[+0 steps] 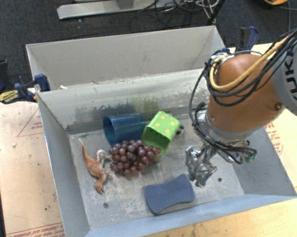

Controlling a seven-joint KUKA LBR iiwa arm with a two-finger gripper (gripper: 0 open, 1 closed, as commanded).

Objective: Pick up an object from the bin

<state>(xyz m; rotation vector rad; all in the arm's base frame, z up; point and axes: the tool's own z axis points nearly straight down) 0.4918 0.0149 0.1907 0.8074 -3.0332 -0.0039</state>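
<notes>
My gripper hangs low over the bin's right front floor, its metal fingers pointing down with nothing visible between them. Just left of it lies a flat blue-grey sponge near the front wall. Behind and to the left, a green cube with yellow dots sits tilted, a dark thing poking out at its right side. A bunch of dark purple grapes lies to the left of the cube.
A dark blue cup lies on its side against the back wall. An orange toy dinosaur lies at the left. The arm with its orange cover and cables overhangs the bin's right side.
</notes>
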